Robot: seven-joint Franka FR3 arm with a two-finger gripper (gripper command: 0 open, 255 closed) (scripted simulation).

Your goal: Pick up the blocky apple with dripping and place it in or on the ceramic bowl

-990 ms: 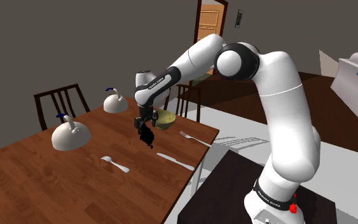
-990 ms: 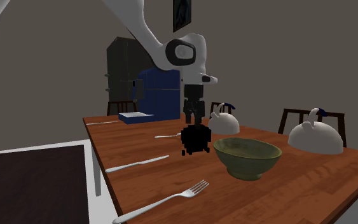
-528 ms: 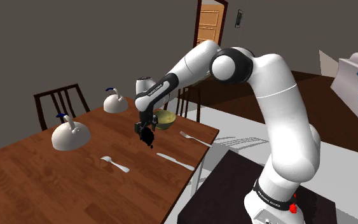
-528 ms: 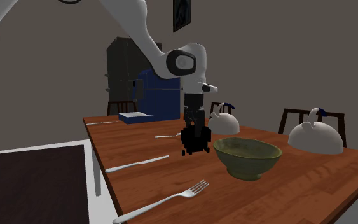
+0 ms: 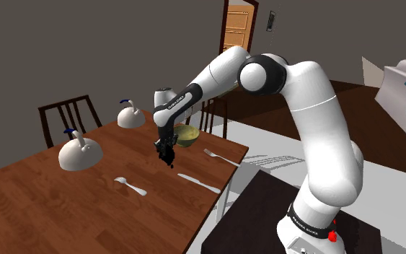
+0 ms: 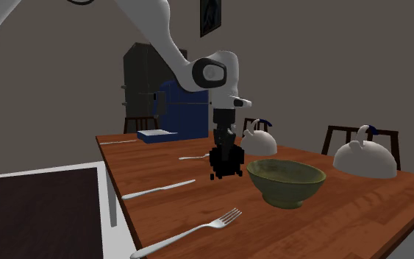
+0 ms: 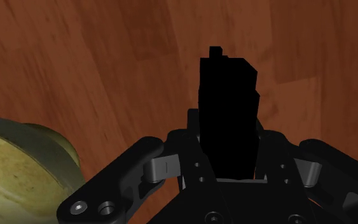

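The blocky apple (image 6: 226,166) is pure black with stepped edges and rests on the wooden table (image 6: 359,213), just to the second exterior view's left of the olive-green bowl (image 6: 286,182). My black gripper (image 6: 226,151) points straight down onto it and is shut on the apple. In the shoulder view the gripper (image 5: 166,150) and the apple (image 5: 168,160) stand in front of the bowl (image 5: 187,136). The wrist view has the apple (image 7: 228,102) as a black block clasped in the gripper (image 7: 228,149), with the bowl's rim (image 7: 25,159) off to one side.
Two white domed covers (image 5: 80,154) (image 5: 131,117) sit farther back on the table. A fork (image 5: 219,156), a knife (image 5: 198,182) and a spoon (image 5: 130,187) lie near the table's edge. Chairs (image 5: 65,115) stand behind. A flat blue-white thing (image 6: 156,135) lies at the far corner.
The arm came down over the apple, then the fingers closed on it. The apple and the bowl have not moved.
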